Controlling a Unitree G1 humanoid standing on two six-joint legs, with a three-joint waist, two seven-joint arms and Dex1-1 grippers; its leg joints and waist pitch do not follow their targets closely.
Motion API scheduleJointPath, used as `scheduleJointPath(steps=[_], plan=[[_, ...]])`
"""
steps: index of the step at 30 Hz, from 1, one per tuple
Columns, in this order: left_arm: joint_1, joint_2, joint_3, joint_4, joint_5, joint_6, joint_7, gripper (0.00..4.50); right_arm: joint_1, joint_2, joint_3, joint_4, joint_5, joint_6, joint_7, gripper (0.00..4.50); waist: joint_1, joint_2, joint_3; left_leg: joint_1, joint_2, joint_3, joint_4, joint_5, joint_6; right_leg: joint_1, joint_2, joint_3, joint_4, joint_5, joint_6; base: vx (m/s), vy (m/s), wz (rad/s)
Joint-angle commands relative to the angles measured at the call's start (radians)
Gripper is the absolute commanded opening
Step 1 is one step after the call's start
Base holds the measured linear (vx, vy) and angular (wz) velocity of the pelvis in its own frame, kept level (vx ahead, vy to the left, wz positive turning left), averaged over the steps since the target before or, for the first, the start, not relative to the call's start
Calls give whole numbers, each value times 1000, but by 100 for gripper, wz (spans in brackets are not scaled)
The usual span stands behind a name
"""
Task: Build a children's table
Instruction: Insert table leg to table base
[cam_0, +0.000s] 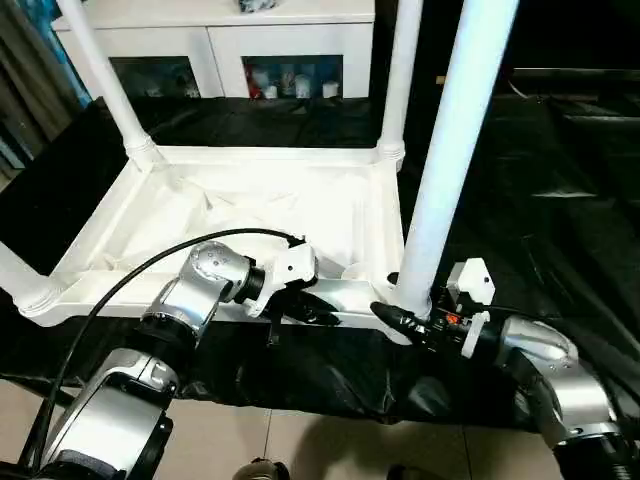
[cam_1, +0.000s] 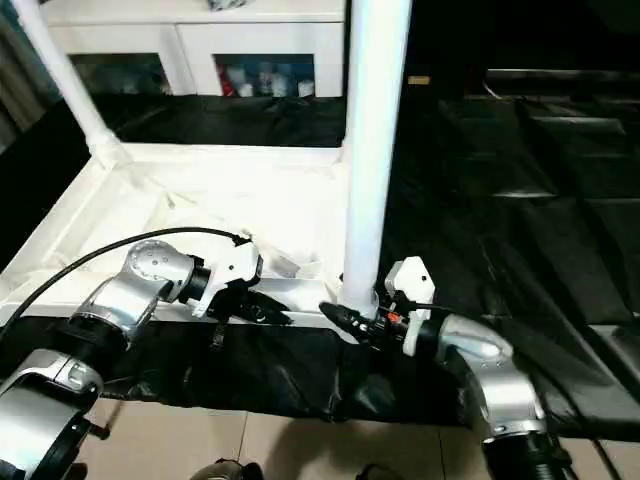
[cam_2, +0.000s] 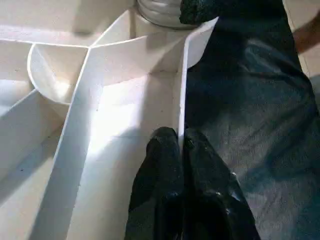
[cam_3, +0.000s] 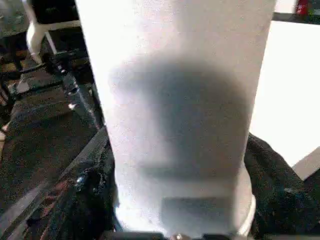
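Bracing the inverted children's table (cam_0: 250, 215) at frame centre on the black sheet (cam_0: 560, 200), the left tool (cam_0: 300, 308) stands pinched together on the near rim (cam_2: 181, 90), presumably to stop the top shifting. The right tool (cam_0: 400, 322) straddles the base of the near-right leg (cam_0: 450, 150), fingers (cam_3: 277, 190) set on either side of the tube, likely steadying it in its corner socket (cam_2: 160, 10). Three further legs already stand in the other corners. Behind, at the top of the frame, a white cabinet (cam_0: 215, 40) is visible. The left wrist view reveals the rim between the fingertips; the right wrist view confirms both fingers flanking the tube.
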Motion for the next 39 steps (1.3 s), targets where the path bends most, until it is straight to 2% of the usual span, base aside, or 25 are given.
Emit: scheduleJointPath(steps=[1, 2, 3, 4, 5, 6, 7, 8, 9, 10, 12, 13, 14, 15, 18, 20, 23, 27, 29, 30, 33, 35, 37, 38, 39], plan=[[-30, -17, 74, -42, -98, 3, 15, 0, 41, 17, 56, 49, -20, 24, 5, 274, 1, -3, -64, 19, 46, -26, -78, -349, 33, 50, -57, 34, -80, -385, -209, 0, 0, 0], [-30, -17, 76, -42, -101, 3, 13, 27, 41, 17, 56, 49, -20, 23, 6, 274, 1, -2, -66, 18, 46, -26, -78, -346, 33, 51, -57, 34, -79, -377, -209, 0, 0, 0], [-38, -13, 107, -58, -149, 20, -18, 55, 44, 16, 55, 50, -21, 16, 7, 274, 0, -12, -69, 18, 46, -24, -77, -334, 38, 51, -55, 34, -76, -345, -217, 0, 0, 0], [-43, -10, 123, -68, -178, 44, -42, 55, 45, 16, 56, 50, -21, 15, 8, 274, 2, -8, -70, 18, 46, -23, -75, -325, 39, 51, -56, 35, -72, -331, -223, 0, 0, 0], [-47, -6, 135, -80, -204, 75, -71, 55, 45, 15, 57, 50, -22, 14, 9, 274, 5, -4, -72, 16, 45, -20, -73, -299, 46, 52, -58, 35, -69, -296, -245, 0, 0, 0], [-49, -4, 140, -86, -216, 91, -84, 66, 44, 15, 58, 50, -22, 14, 9, 274, 7, -4, -71, 18, 47, -19, -72, -303, 47, 49, -55, 34, -67, -273, -263, 0, 0, 0], [-52, 0, 147, -96, -234, 116, -104, 66, 44, 15, 60, 49, -23, 12, 9, 274, 6, -3, -70, 16, 47, -20, -74, -306, 45, 51, -54, 33, -64, -271, -265, 0, 0, 0], [-54, 3, 152, -105, -248, 141, -124, 81, 44, 16, 60, 53, -25, 6, 10, 274, 4, -4, -70, 14, 47, -20, -75, -309, 47, 53, -53, 33, -63, -270, -264, 0, 0, 0], [-56, 8, 160, -132, -282, 205, -165, 96, 44, 18, 63, 57, -29, 0, 13, 274, 1, -13, -69, 15, 43, -17, -72, -301, 55, 54, -54, 33, -65, -295, -254, 0, 0, 0], [-56, 8, 160, -132, -282, 205, -165, 96, 44, 18, 63, 57, -29, 0, 13, 274, 0, -14, -68, 14, 42, -17, -73, -298, 56, 56, -55, 33, -65, -310, -250, 0, 0, 0], [-55, 2, 165, -151, -304, 233, -171, 96, 43, 20, 64, 59, -33, -4, 18, 274, -4, -14, -63, 19, 38, -14, -73, -316, 59, 52, -54, 34, -78, -401, -220, 0, 0, 0], [-55, -10, 171, -157, -313, 240, -160, 125, 42, 21, 64, 61, -35, -5, 20, 274, -5, -24, -69, 23, 38, -14, -72, -311, 55, 55, -55, 34, -82, -432, -207, 0, 0, 0], [-55, -20, 176, -161, -321, 249, -151, 125, 41, 21, 64, 63, -35, -7, 21, 274, -2, -16, -70, 23, 42, -17, -73, -294, 52, 55, -55, 35, -79, -421, -209, 0, 0, 0], [-53, -28, 177, -173, -335, 271, -154, 139, 40, 21, 65, 63, -36, -8, 22, 274, -2, -15, -71, 22, 44, -18, -74, -290, 50, 55, -54, 34, -77, -397, -217, 0, 0, 0], [-47, -49, 176, -204, -369, 320, -148, 160, 39, 17, 68, 66, -38, -11, 26, 274, -7, -21, -74, 23, 43, -16, -73, -295, 52, 57, -50, 34, -73, -362, -229, 0, 0, 0], [-47, -71, 182, -223, -396, 347, -131, 169, 37, 14, 71, 68, -39, -13, 28, 274, -7, -19, -73, 21, 42, -15, -72, -290, 57, 58, -51, 34, -75, -371, -229, 0, 0, 0], [-48, -95, 186, -241, -407, 367, -110, 192, 34, 9, 75, 70, -41, -15, 29, 274, -8, -24, -75, 21, 41, -15, -70, -284, 61, 59, -51, 33, -79, -393, -217, 0, 0, 0], [-49, -122, 187, -241, -397, 354, -66, 215, 31, 7, 77, 75, -46, -19, 33, 274, -12, -24, -74, 20, 39, -16, -70, -281, 65, 59, -49, 32, -81, -406, -204, 0, 0, 0], [-46, -139, 185, -252, -400, 354, -46, 223, 29, 6, 77, 78, -50, -20, 35, 274, -12, -24, -78, 21, 40, -16, -68, -275, 67, 61, -50, 32, -80, -399, -207, 0, 0, 0], [-41, -150, 179, -267, -405, 364, -35, 248, 27, 5, 79, 79, -53, -22, 36, 274, -12, -24, -79, 20, 41, -17, -68, -271, 67, 62, -50, 32, -78, -385, -210, 0, 0, 0], [-32, -182, 166, -291, -407, 363, 3, 255, 26, 1, 83, 81, -57, -24, 37, 274, -15, -25, -79, 18, 41, -16, -67, -265, 74, 63, -49, 32, -77, -362, -219, 0, 0, 0], [-32, -191, 166, -290, -406, 359, 12, 277, 26, 1, 84, 81, -58, -24, 37, 274, -15, -26, -79, 18, 39, -16, -66, -264, 77, 63, -49, 31, -78, -368, -216, 0, 0, 0], [-33, -209, 169, -289, -415, 362, 26, 279, 26, -1, 85, 81, -57, -24, 35, 274, -16, -27, -79, 17, 38, -16, -65, -260, 80, 64, -49, 31, -79, -375, -210, 0, 0, 0], [-34, -217, 172, -289, -422, 366, 30, 229, 25, -2, 86, 81, -58, -25, 34, 274, -16, -27, -79, 18, 39, -16, -65, -259, 81, 63, -49, 30, -79, -378, -210, 0, 0, 0], [-37, -224, 172, -283, -420, 352, 32, 236, 24, -3, 86, 83, -59, -26, 35, 274, -17, -25, -82, 17, 39, -17, -64, -253, 81, 65, -48, 30, -78, -366, -211, 0, 0, 0]])
